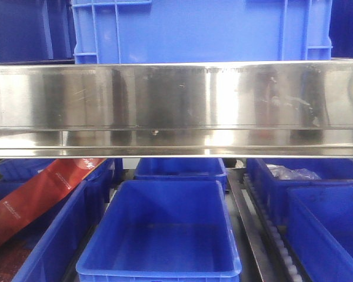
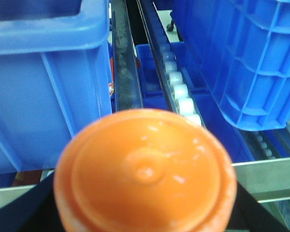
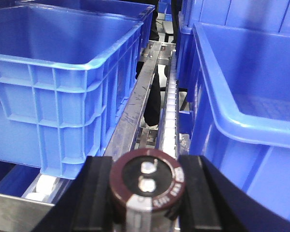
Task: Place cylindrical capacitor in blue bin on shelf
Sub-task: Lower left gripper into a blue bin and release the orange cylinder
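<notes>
In the right wrist view my right gripper (image 3: pixel 146 193) is shut on the cylindrical capacitor (image 3: pixel 146 186), a dark brown cylinder with a pale stripe, its top with two silvery terminals facing the camera. The black fingers (image 3: pixel 94 193) press it from both sides. It hangs over the shelf's roller track (image 3: pixel 170 121), between a blue bin on the left (image 3: pixel 63 96) and one on the right (image 3: pixel 241 116). In the left wrist view my left gripper (image 2: pixel 145 208) holds a round orange-capped object (image 2: pixel 145 174) that fills the lower middle of the frame. In the front view the shelf's shiny rail (image 1: pixel 176 108) spans an empty blue bin (image 1: pixel 159 272); neither gripper shows.
A large blue crate (image 1: pixel 200 29) stands on the upper level. A red packet (image 1: pixel 41 194) lies in the left lower bin and clear plastic (image 1: pixel 294 173) in the back right bin. Blue bins (image 2: pixel 38 96) (image 2: pixel 246 63) flank a roller track (image 2: pixel 179 92) behind a steel rail (image 2: pixel 270 174).
</notes>
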You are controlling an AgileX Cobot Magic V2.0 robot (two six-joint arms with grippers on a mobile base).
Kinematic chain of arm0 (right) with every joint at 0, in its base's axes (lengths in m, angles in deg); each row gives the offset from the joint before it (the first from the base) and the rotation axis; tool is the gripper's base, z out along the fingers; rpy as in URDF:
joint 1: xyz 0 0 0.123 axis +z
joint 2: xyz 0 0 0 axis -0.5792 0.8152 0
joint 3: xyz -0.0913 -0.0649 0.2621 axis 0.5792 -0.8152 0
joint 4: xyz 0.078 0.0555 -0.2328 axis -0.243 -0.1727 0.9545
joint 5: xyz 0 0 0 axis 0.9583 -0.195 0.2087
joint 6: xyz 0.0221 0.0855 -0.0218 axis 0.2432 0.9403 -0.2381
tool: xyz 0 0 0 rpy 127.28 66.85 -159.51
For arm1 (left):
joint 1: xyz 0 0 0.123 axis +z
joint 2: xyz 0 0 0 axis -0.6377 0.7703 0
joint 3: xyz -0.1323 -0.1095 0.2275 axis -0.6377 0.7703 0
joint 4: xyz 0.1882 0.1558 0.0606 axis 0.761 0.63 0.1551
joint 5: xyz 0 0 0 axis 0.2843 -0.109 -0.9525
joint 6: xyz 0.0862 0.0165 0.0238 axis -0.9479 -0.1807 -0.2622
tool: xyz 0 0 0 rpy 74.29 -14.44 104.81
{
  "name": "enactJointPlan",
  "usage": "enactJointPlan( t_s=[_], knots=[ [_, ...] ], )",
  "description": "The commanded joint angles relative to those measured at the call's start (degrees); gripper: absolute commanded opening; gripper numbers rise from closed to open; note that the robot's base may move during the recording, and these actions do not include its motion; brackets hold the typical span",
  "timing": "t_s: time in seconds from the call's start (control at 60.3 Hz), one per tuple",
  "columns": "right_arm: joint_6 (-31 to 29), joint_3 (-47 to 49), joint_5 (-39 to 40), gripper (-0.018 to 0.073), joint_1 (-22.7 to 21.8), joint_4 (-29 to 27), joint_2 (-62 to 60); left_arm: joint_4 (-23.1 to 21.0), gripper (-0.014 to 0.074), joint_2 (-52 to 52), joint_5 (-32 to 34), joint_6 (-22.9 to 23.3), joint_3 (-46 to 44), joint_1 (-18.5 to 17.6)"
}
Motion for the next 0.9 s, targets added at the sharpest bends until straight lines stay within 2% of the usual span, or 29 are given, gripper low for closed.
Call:
enactJointPlan(
  t_s=[0.0, 0.05, 0.166, 0.249, 0.464, 0.58, 0.729, 0.879],
  knots=[
    [-0.2, 0.1, 1.5, -0.0134, -0.2, 0.5, 0.0, -0.2, -0.0111, -0.2, 2.1, 0.1, 0.0, -0.4],
    [-0.2, 0.1, 1.5, -0.0134, -0.2, 0.5, 0.0, 0.2, -0.0111, -0.2, 3.8, 0.1, 0.0, -0.4],
    [-0.2, 0.1, 1.5, -0.0134, -0.2, 0.5, 0.0, -1.3, -0.0111, 1.6, 5.3, -3.7, -3.6, -0.6],
    [-0.2, 0.1, 1.7, -0.0134, -0.2, 0.4, 0.0, -2.5, -0.0111, 5.0, 4.5, -6.3, -9.1, -2.7],
    [-0.2, 0.1, 1.9, -0.0134, -0.2, 0.4, 0.0, -2.1, -0.0111, 21.5, 3.5, -6.4, -30.8, -14.5],
    [-0.2, 0.1, 1.9, -0.0134, -0.2, 0.1, 0.0, -2.1, -0.0111, 32.0, 2.1, -6.4, -43.0, -18.8],
    [-0.2, 0.1, 1.9, -0.0134, -0.2, 0.1, 0.0, -2.1, -0.0111, 45.9, 1.7, -6.4, -56.7, -21.1],
    [-0.2, 0.1, 1.9, -0.0134, -0.2, 0.1, 0.0, -3.2, -0.0111, 57.1, 0.5, -6.4, -66.1, -21.2]
  ],
)
